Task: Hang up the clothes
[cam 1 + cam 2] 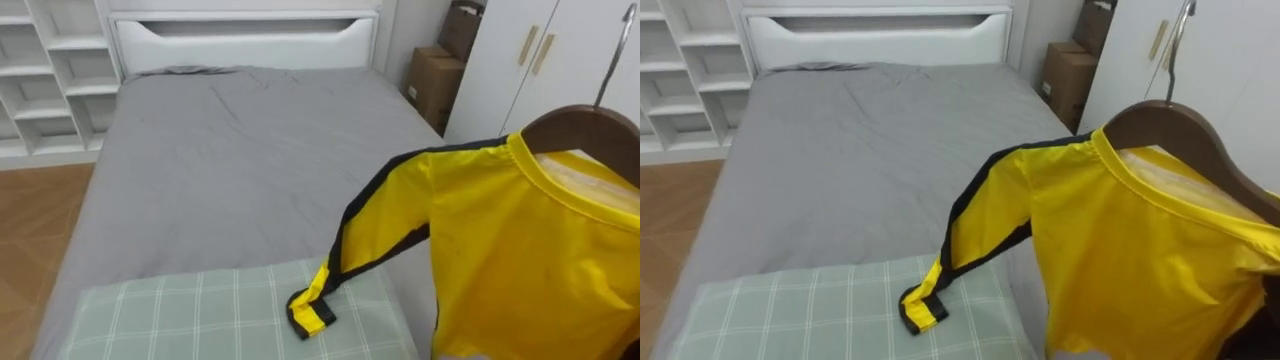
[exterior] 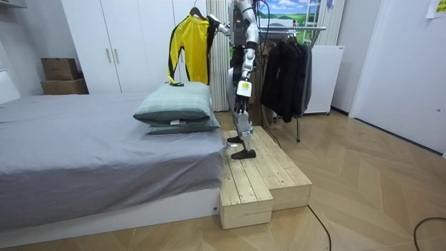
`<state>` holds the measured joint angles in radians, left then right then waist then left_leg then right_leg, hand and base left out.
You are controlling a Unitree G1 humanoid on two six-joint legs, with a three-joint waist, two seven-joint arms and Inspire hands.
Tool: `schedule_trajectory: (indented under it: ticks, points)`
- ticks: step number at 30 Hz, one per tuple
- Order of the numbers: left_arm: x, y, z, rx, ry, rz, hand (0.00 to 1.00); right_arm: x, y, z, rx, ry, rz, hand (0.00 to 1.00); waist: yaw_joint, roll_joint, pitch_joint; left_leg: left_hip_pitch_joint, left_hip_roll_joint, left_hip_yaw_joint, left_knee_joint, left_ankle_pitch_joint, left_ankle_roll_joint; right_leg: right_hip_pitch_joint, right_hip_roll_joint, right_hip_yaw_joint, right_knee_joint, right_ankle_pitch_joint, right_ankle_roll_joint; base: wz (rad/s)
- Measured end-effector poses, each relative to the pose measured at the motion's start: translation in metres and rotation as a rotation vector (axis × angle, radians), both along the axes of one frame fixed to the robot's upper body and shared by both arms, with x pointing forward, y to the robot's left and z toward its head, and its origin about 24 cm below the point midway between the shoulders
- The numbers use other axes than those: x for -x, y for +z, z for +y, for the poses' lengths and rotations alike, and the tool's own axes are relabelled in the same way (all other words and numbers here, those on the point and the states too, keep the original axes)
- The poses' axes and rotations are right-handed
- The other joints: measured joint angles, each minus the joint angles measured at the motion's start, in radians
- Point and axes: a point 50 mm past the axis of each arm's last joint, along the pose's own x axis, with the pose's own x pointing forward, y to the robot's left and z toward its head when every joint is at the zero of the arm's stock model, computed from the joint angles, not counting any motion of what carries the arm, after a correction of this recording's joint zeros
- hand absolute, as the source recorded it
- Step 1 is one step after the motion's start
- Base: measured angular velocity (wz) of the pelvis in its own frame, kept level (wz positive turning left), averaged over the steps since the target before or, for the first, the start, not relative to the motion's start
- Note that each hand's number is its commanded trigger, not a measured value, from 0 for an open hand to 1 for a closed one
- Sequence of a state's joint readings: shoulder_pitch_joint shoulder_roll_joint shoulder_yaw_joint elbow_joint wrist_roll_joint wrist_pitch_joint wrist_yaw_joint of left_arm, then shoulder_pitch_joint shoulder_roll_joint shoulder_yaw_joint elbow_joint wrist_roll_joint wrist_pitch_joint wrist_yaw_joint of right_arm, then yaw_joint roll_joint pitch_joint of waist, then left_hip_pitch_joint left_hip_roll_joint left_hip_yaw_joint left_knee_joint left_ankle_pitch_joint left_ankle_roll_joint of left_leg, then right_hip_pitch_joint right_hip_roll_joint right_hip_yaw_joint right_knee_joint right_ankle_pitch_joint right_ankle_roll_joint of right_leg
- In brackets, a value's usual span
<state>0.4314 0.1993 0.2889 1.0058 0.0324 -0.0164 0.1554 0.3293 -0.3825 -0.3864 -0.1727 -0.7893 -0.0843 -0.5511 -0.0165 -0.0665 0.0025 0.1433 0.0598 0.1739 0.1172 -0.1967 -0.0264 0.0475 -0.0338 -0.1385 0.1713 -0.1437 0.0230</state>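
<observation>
Item: yellow shirt on wooden hanger — raised just beside your right hand, grasp not discernible; held high, probably for carrying to a rail. Its cuff trails onto the checked pillow below. Left hand — empty, whether open or closed unclear.

Yellow shirt on wooden hanger, cuff seemingly touching checked pillow.
</observation>
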Motion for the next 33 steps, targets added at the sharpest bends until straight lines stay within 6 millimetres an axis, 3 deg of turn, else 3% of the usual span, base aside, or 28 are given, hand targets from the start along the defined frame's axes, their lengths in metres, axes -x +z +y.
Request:
schedule_trajectory:
  ticks: [11, 15, 17, 21, 23, 24, 25, 26, 27, 28, 30, 33]
  points:
    - [-0.05, -0.008, -0.008, 0.064, -0.096, -0.085, 0.0, -0.009, -0.001, 0.014, -0.018, 0.073, 0.026, 1.0, -0.012, -0.004, 0.0008, 0.002, 0.0, 0.052, 0.0, -0.004, 0.001, -0.03, 0.004, 0.048, 0.019, 0.001, 0.0, -0.14]
    - [-0.065, -0.009, -0.013, 0.093, -0.17, -0.098, 0.0, -0.01, -0.003, 0.014, -0.025, 0.082, 0.062, 1.0, -0.039, -0.004, 0.0045, 0.0, 0.0, 0.086, 0.001, -0.007, 0.002, -0.053, 0.007, 0.077, 0.034, 0.001, 0.0, -0.22]
    - [-0.07, -0.009, -0.014, 0.095, -0.208, -0.096, 0.0, -0.01, -0.004, 0.015, -0.027, 0.086, 0.075, 1.0, -0.064, -0.013, 0.0079, -0.006, -0.001, 0.105, 0.001, -0.007, 0.002, -0.073, 0.009, 0.095, 0.041, 0.002, 0.001, -0.35]
    - [-0.089, -0.009, -0.018, 0.112, -0.28, -0.115, 0.0, -0.011, -0.006, 0.017, -0.048, 0.101, 0.098, 1.0, -0.087, -0.021, 0.0114, -0.011, 0.008, 0.215, 0.001, -0.017, 0.0, -0.141, 0.033, 0.176, 0.066, 0.019, -0.003, -0.73]
    - [-0.087, -0.009, -0.016, 0.109, -0.27, -0.096, 0.0, -0.01, -0.007, 0.019, -0.053, 0.105, 0.113, 1.0, -0.097, -0.022, 0.0107, -0.005, 0.021, 0.272, 0.002, -0.032, -0.006, -0.165, 0.053, 0.193, 0.071, 0.031, -0.009, -0.9]
    - [-0.082, -0.009, -0.013, 0.105, -0.259, -0.067, 0.0, -0.01, -0.006, 0.021, -0.055, 0.116, 0.119, 1.0, -0.093, -0.024, 0.0118, 0.004, 0.026, 0.32, 0.004, -0.035, -0.011, -0.186, 0.06, 0.173, 0.087, 0.039, -0.019, -1.17]
    - [-0.076, -0.009, -0.01, 0.104, -0.245, -0.037, 0.0, -0.011, -0.005, 0.024, -0.057, 0.128, 0.119, 1.0, -0.086, -0.022, 0.0126, 0.01, 0.033, 0.368, 0.014, -0.046, -0.017, -0.207, 0.065, 0.114, 0.101, 0.048, -0.035, -1.22]
    - [-0.074, -0.009, -0.009, 0.103, -0.24, -0.022, 0.0, -0.012, -0.005, 0.026, -0.059, 0.135, 0.12, 1.0, -0.084, -0.021, 0.013, 0.013, 0.036, 0.39, 0.019, -0.05, -0.02, -0.216, 0.064, 0.076, 0.107, 0.054, -0.044, -1.17]
    - [-0.071, -0.009, -0.008, 0.103, -0.231, 0.002, 0.0, -0.014, -0.004, 0.029, -0.062, 0.151, 0.118, 1.0, -0.084, -0.017, 0.0164, 0.019, 0.043, 0.431, 0.022, -0.059, -0.023, -0.227, 0.061, 0.002, 0.107, 0.064, -0.063, -0.85]
    - [-0.071, -0.01, -0.008, 0.105, -0.226, 0.01, 0.0, -0.016, -0.004, 0.031, -0.063, 0.158, 0.117, 1.0, -0.085, -0.013, 0.0188, 0.022, 0.049, 0.448, 0.025, -0.066, -0.024, -0.23, 0.059, -0.023, 0.106, 0.069, -0.071, -0.85]
    - [-0.069, -0.011, -0.01, 0.106, -0.218, 0.03, 0.0, -0.017, -0.008, 0.033, -0.08, 0.167, 0.134, 1.0, -0.103, 0.002, 0.028, 0.017, 0.064, 0.486, 0.052, -0.093, -0.025, -0.232, 0.069, -0.029, 0.108, 0.071, -0.08, -0.43]
    - [-0.064, -0.011, -0.008, 0.092, -0.206, 0.07, 0.0, -0.019, -0.017, 0.038, -0.116, 0.188, 0.18, 1.0, -0.116, 0.002, 0.0274, 0.02, 0.08, 0.523, 0.089, -0.108, -0.035, -0.245, 0.084, -0.025, 0.117, 0.072, -0.091, -0.34]
